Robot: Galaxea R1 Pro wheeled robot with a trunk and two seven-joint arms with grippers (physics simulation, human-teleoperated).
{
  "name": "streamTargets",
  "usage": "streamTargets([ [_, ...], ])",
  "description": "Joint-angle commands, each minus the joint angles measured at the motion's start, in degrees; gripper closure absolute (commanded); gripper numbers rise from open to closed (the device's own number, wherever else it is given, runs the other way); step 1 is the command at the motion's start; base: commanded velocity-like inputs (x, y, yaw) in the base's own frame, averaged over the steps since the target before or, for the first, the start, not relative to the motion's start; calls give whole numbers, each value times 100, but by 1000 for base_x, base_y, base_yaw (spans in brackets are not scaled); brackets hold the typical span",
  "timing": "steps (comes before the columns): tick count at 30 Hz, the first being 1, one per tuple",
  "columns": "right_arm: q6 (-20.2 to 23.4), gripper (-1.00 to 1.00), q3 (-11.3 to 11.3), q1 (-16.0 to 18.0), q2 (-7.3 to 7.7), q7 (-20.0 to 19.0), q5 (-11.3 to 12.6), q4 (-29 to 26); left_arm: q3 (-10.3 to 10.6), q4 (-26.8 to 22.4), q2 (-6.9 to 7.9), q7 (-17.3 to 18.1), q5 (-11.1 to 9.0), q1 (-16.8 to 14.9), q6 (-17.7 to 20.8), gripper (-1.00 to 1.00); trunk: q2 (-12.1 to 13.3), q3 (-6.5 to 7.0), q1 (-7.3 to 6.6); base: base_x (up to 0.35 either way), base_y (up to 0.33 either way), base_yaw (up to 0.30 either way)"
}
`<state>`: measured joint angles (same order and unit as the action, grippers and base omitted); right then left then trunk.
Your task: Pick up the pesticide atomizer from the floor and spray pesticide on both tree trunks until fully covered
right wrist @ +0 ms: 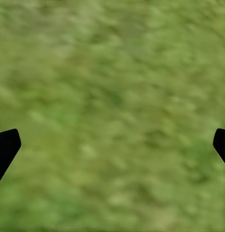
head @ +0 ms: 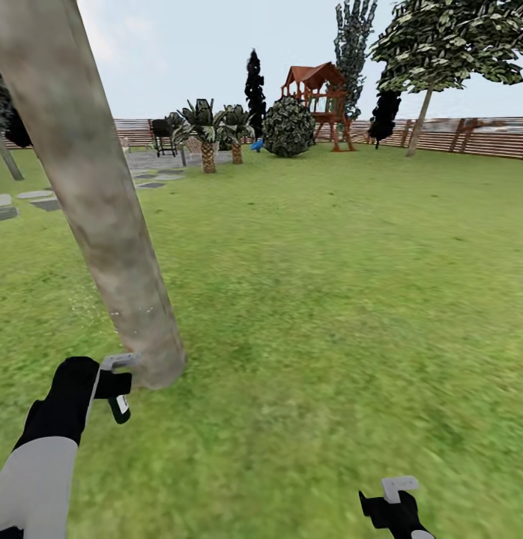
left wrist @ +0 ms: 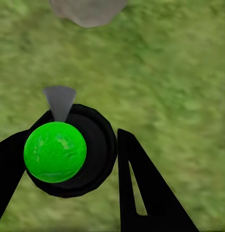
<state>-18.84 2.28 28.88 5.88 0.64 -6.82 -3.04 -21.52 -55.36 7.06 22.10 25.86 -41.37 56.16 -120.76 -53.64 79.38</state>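
Note:
The near tree's thick pale mottled trunk point(head: 104, 224) leans up from the grass point(head: 329, 314) at left; its base point(left wrist: 88, 10) also appears in the left wrist view. My left gripper point(head: 115, 389) hangs just left of that base, shut on the pesticide atomizer point(head: 121, 406). From above, the atomizer point(left wrist: 68, 150) is a black round body with a bright green top and a grey nozzle pointing toward the trunk, held between the black fingers point(left wrist: 141, 188). A second tree point(head: 420, 120) stands far off by the fence. My right gripper point(head: 389, 503) is low at right, open over bare grass point(right wrist: 112, 96).
A red-brown slat fence point(head: 471, 135) closes the far side. A wooden playset point(head: 321, 93), a round bush point(head: 288, 127), low palm-like plants point(head: 209, 138) and a black cypress point(head: 254, 86) stand at the back. Grey stepping stones point(head: 37, 198) lie at left. Open lawn spreads to the right.

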Motion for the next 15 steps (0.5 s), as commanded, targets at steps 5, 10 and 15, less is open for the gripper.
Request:
streamTargets([
  [5, -17, -100, 27, 3, 1, 7, -56, 5, 485, 111, 42, 58, 67, -322, 170, 100, -2, -5, -1, 0, -2, 5],
  [10, -15, -100, 27, 3, 1, 7, -56, 5, 484, 155, 625, 65, 42, -414, 184, 100, -2, -5, -1, 0, 0, 0],
  [15, -16, -100, 27, 3, 1, 7, -56, 11, 550, 121, 198, 67, 66, -426, 183, 100, -2, -5, -1, 88, 0, 0],
])
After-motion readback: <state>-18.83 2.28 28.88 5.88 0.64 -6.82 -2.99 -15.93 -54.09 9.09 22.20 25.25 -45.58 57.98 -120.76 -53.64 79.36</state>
